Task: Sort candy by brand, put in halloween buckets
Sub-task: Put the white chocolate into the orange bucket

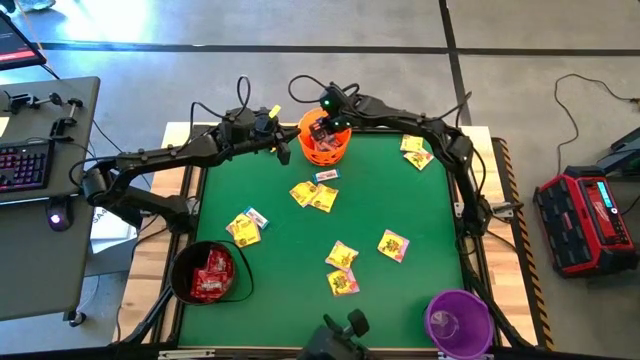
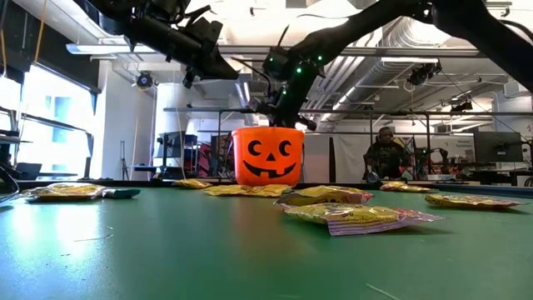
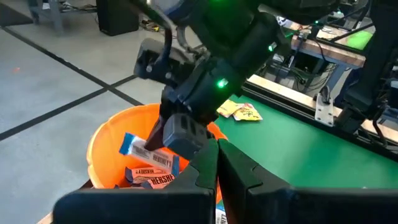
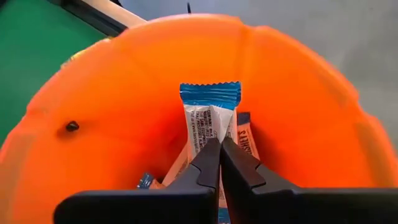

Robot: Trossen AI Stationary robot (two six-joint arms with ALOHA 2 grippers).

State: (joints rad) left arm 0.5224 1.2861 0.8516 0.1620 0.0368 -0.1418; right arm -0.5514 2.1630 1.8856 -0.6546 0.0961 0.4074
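Note:
The orange bucket (image 1: pixel 340 153) with a pumpkin face (image 2: pixel 266 157) stands at the table's far edge and holds several white-with-blue packets (image 3: pixel 151 178). My right gripper (image 1: pixel 322 128) hangs over its mouth, shut on one white-with-blue packet (image 4: pixel 208 118). My left gripper (image 1: pixel 281 150) hovers just left of the bucket, shut and empty (image 3: pixel 217 149). The black bucket (image 1: pixel 180 285), near left, holds red packets (image 1: pixel 212 272). The purple bucket (image 1: pixel 458 322) stands at the near right. Yellow packets (image 1: pixel 342 256) and two white-with-blue ones (image 1: pixel 327 176) lie flat on the green table. My right gripper pinches the white-with-blue packet between its two fingers, at the packet's lower part (image 4: pixel 211 138), coming from above and pointing down into the orange bucket (image 4: pixel 124 93). The packet is lifted clear, its blue crimped end (image 4: pixel 210 93) sticking out past the fingertips over the packets below.
Yellow packets lie in loose groups: mid-table (image 1: pixel 312 194), left (image 1: pixel 243 230), near centre (image 1: pixel 344 283), right (image 1: pixel 393 244) and far right corner (image 1: pixel 416 152). A desk with a keyboard (image 1: pixel 25 165) stands left of the table, a red case (image 1: pixel 585 215) right of it. A person (image 2: pixel 385 154) stands far behind.

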